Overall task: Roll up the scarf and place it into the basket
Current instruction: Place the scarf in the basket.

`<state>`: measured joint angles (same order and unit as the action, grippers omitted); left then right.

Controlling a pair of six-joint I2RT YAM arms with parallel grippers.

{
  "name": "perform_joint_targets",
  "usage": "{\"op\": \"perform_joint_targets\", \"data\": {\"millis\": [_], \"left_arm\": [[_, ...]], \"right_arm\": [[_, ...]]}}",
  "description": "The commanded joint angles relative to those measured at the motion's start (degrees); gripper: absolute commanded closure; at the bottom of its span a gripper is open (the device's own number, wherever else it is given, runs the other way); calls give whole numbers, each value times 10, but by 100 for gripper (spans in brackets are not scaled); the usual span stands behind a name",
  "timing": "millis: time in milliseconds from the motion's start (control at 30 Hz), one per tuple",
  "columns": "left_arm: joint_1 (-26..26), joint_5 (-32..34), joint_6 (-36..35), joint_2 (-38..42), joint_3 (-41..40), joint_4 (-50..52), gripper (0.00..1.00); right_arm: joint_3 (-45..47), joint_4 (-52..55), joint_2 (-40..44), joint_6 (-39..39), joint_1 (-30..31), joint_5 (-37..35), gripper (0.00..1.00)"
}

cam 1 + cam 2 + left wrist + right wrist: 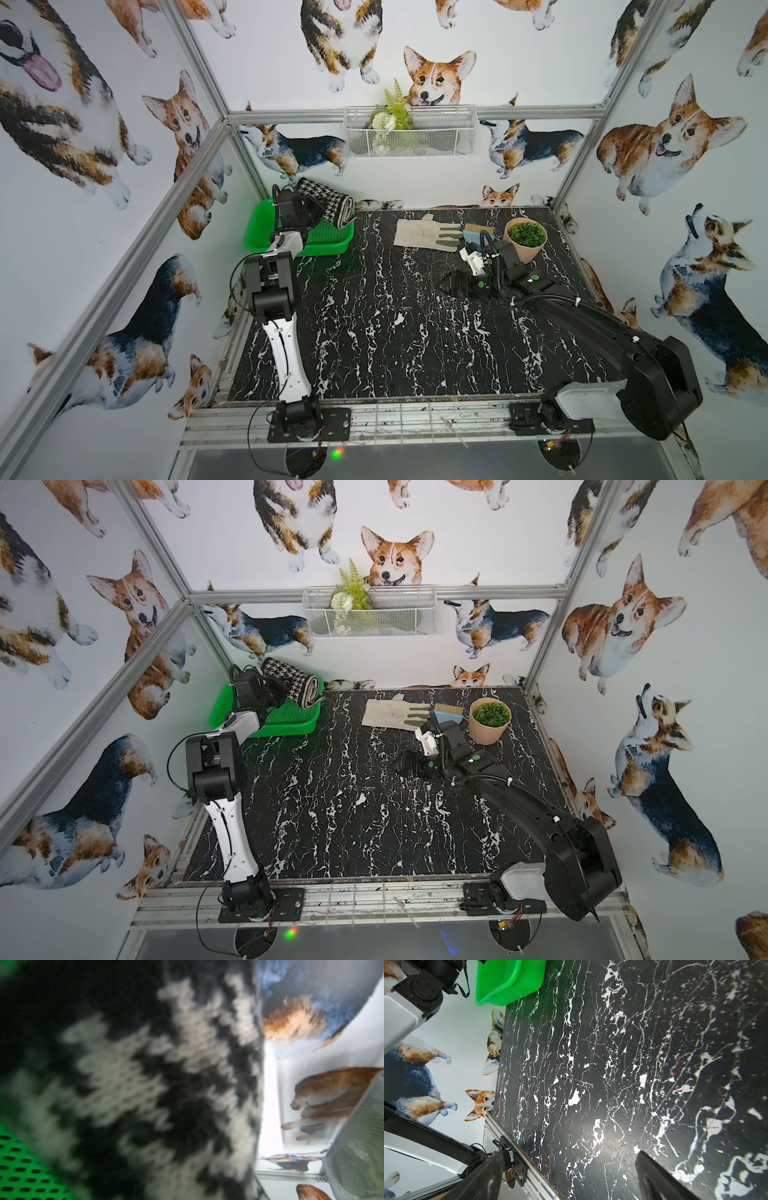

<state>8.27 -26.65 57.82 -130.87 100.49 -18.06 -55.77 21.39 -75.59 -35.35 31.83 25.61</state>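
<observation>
Jaws of the left gripper (311,211) were hidden against the rolled scarf (330,201), so I could not tell their grip. The roll sat over the far end of the basket (257,226), seemingly for lowering. The right gripper (448,286) gaped empty above the bench (374,332).

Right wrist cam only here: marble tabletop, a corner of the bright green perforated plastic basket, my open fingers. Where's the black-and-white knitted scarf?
Observer: The black-and-white knitted scarf is rolled up and sits over the far end of the bright green perforated plastic basket, seen in both top views.
Operator: Left side let go of it?
Observer: Cannot tell. In a top view the left gripper is right up against the roll and its jaws are hidden. The left wrist view shows blurred knit filling most of the frame, with green mesh at one corner.
</observation>
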Motion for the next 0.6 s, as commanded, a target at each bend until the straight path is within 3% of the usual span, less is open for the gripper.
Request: {"op": "perform_joint_targets", "data": {"millis": [0,400,567], "left_arm": [[9,30,3,-16,24,10,100],[11,108,-92,-25,10,235,100],[2,169,-125,-32,40,382,100]], "right_arm": [[-8,33,0,19,0,-30,0],[-40,28,-68,13,0,-22,0],[-55,42,-81,21,0,-21,0]]}}
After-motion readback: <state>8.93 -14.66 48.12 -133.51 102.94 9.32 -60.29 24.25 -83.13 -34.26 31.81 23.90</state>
